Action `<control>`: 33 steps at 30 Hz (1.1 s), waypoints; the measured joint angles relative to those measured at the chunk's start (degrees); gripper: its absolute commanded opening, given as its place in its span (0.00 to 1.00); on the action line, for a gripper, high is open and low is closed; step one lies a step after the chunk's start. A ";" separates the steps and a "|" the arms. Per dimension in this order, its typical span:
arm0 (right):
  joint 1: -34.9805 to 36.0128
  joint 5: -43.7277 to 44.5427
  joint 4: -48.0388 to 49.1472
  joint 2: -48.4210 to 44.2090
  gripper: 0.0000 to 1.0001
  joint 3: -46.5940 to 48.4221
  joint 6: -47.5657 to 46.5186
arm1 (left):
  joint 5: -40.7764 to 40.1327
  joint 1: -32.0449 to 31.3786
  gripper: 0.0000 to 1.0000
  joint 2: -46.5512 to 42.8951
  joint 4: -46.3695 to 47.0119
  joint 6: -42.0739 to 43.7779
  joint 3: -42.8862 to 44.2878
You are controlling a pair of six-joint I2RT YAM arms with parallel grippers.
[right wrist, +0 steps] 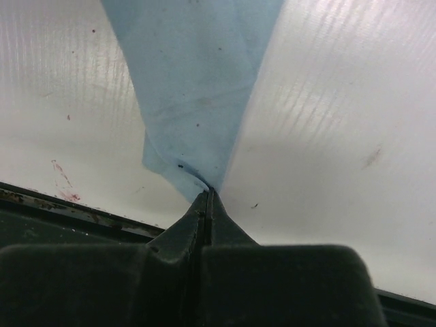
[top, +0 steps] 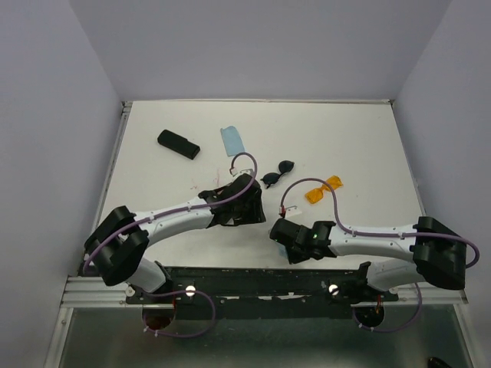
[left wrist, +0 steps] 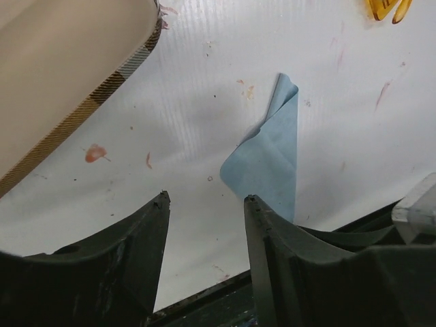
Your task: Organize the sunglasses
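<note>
Closest to the right wrist lens, the right gripper [right wrist: 207,193] has its fingers pressed tight together on a corner of a blue cloth [right wrist: 194,88]. The cloth fans out from the pinch over the white table [right wrist: 340,102]. From above, I see that gripper near the front edge, a little right of centre.

On my left wrist camera the left gripper [left wrist: 204,199] stands partly open. I see a plain gap between its two dark fingers, with mostly bare table in it. Just beyond its right finger lies a folded blue cloth [left wrist: 269,157] with one corner turned up; I cannot tell whether it is the one the right arm holds. Left of the fingers and farther out is the plaid case [left wrist: 68,75], showing a tan face with a checked edge.

As for the sunglasses, the black-framed pair [top: 278,174] lies on the table just beyond the left gripper and to its right. The orange pair [top: 324,189] lies right of that, a little apart, on the far side of the right gripper. Neither gripper touches either pair.

Toward the far left I have the black case [top: 178,143], with a far blue cloth [top: 232,139] just right of it.
</note>
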 measured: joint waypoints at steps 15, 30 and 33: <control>-2.16 0.04 6.56 -3.34 0.06 -3.96 2.47 | 5.97 -0.87 0.47 12.15 2.54 -2.21 4.68; -2.60 -0.04 9.35 -4.20 0.06 -5.27 3.04 | 7.56 -2.73 0.36 18.36 0.83 -3.21 8.72; -2.60 -0.04 9.68 -4.20 0.06 -5.35 3.04 | 7.50 -3.02 0.33 19.17 -0.17 -3.26 9.92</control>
